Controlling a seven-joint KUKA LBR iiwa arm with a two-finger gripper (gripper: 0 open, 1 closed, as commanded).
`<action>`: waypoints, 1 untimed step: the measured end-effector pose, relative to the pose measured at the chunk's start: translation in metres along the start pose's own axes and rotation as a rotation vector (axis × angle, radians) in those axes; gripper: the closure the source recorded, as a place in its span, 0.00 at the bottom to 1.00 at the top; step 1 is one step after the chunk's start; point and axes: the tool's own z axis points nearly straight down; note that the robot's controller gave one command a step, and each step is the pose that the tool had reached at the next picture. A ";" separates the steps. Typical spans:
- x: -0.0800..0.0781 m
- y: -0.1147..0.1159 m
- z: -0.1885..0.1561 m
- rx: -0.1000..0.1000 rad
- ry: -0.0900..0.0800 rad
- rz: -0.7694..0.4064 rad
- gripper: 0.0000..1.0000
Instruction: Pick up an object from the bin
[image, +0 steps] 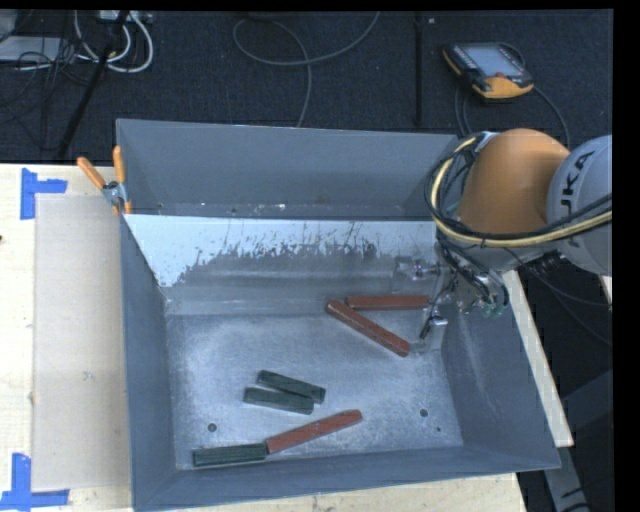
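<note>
Nothing is lifted yet: the gripper (433, 323) is seen beside a slanted brown bar (368, 328) in the bin (300, 180); its state cannot be told.

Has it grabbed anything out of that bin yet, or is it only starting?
Nothing looks lifted yet: every bar lies on the floor of the bin. In hand: the gripper sits low at the back right, beside the right ends of a slanted reddish-brown bar and a level reddish-brown bar. Left: gripping one and raising it out.
</note>
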 end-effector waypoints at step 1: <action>0.021 -0.003 -0.007 -0.002 0.007 -0.112 0.00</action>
